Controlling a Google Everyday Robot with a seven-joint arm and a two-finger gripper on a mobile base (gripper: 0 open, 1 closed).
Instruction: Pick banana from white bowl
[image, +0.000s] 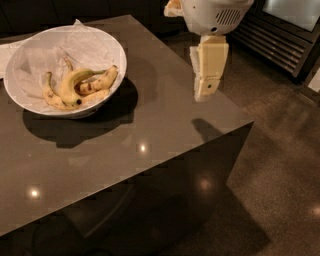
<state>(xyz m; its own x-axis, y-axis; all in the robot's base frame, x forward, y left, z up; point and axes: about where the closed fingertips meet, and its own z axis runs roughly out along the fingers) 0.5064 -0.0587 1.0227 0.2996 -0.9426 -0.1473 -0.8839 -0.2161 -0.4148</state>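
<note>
The white bowl (112, 50), lined with crumpled white paper, stands at the far left of the dark table (150, 125). The greenish-yellow banana (69, 86) lies curved in the bowl, its black tip toward the front. Two thinner brown-spotted bananas (101, 80) lie beside and under it. My gripper (204, 92) hangs pointing down above the table's right part, well to the right of the bowl and clear of it. It holds nothing that I can see.
The table's right edge and front corner (247, 122) lie just below the gripper. A dark speckled floor (285, 165) lies to the right. A slatted metal unit (280, 45) stands at the back right. White paper (7, 50) lies left of the bowl.
</note>
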